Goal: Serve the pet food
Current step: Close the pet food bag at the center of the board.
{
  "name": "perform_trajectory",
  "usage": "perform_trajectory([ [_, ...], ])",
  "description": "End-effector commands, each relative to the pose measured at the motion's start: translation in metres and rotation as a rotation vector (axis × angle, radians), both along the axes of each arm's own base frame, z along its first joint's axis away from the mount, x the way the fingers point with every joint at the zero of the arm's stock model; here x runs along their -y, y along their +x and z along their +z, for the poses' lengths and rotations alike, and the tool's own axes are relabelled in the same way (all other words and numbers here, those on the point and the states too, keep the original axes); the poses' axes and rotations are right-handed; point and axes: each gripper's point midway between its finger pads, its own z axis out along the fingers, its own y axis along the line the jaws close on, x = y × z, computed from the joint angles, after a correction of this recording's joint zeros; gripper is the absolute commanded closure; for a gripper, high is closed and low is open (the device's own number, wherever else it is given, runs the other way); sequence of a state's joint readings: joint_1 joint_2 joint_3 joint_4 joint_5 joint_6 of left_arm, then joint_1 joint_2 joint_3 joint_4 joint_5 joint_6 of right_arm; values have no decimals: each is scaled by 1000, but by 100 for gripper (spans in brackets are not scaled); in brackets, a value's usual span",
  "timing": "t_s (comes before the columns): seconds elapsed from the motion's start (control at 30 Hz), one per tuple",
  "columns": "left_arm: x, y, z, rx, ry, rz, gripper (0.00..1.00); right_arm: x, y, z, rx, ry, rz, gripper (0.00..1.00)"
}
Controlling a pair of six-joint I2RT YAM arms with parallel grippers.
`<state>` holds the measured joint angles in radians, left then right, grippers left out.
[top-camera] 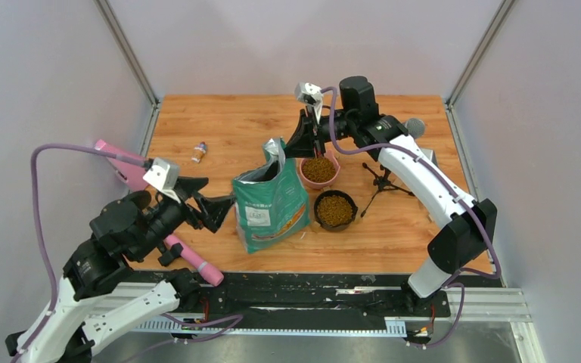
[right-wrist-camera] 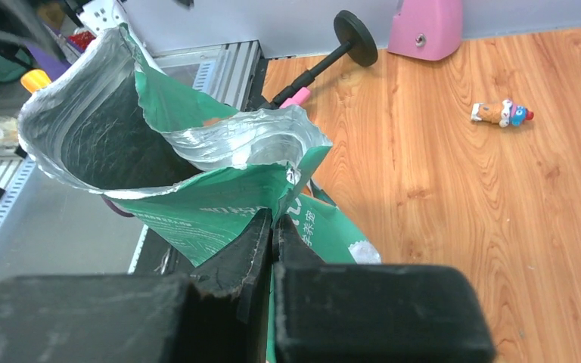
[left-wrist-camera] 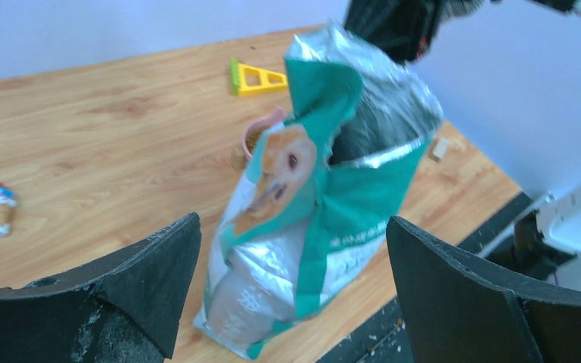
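Your left fingers [top-camera: 215,198] stand wide open and hold nothing. In the left wrist view the two black pads are well apart. The teal-green and white foil bag printed with a golden dog [top-camera: 271,203] stands upright just beyond their tips, framed in the gap between them and not touched by either.

Your right fingers [right-wrist-camera: 272,227] are pressed almost shut, right at the bag's torn, silver-lined rim. From the right wrist view you can see that the bag's wall is caught between them. The bag's mouth gapes open past those tips, and its inside is too dark to show any contents.

The pet food [top-camera: 319,169], small brown dry kibble, lies in two heaps on the far side of the bag from your left fingers. One heap fills the round pink bowl [top-camera: 302,180], which in the overhead view sits just beneath your right fingers. The other heap fills the round black bowl [top-camera: 317,206], just beside the pink one and farther from your right fingers. Both bowls rest on the wooden tabletop [top-camera: 219,121] close against the bag. From your left wrist only a sliver of the pink bowl and its kibble shows behind the bag.

A small painted toy figure [top-camera: 199,152] lies on the tabletop beyond your left fingers, well apart from them.
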<state>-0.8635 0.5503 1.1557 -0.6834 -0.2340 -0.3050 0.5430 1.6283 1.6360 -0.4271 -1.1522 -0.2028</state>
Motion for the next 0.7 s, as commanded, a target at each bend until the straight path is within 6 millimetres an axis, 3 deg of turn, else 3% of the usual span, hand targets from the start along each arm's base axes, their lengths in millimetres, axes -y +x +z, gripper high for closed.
perform_trajectory([
  [0.0,27,-19,-2,121,-59,-195,0,5,5,24,-5,34,-56,100],
  [0.13,33,-19,8,253,-142,-221,0,8,-16,26,-18,57,53,100],
  [0.27,32,0,13,268,-155,-134,0,12,-25,31,0,69,75,100],
  [0.4,48,18,14,240,-139,-113,1,15,-28,32,8,71,69,100],
  [0.5,57,23,13,216,-114,-129,17,14,-24,32,5,64,41,100],
  [0.6,59,21,8,197,-98,-144,40,13,-17,34,-3,55,-5,100],
  [0.67,55,18,6,194,-108,-142,46,12,-12,35,-13,51,-32,100],
])
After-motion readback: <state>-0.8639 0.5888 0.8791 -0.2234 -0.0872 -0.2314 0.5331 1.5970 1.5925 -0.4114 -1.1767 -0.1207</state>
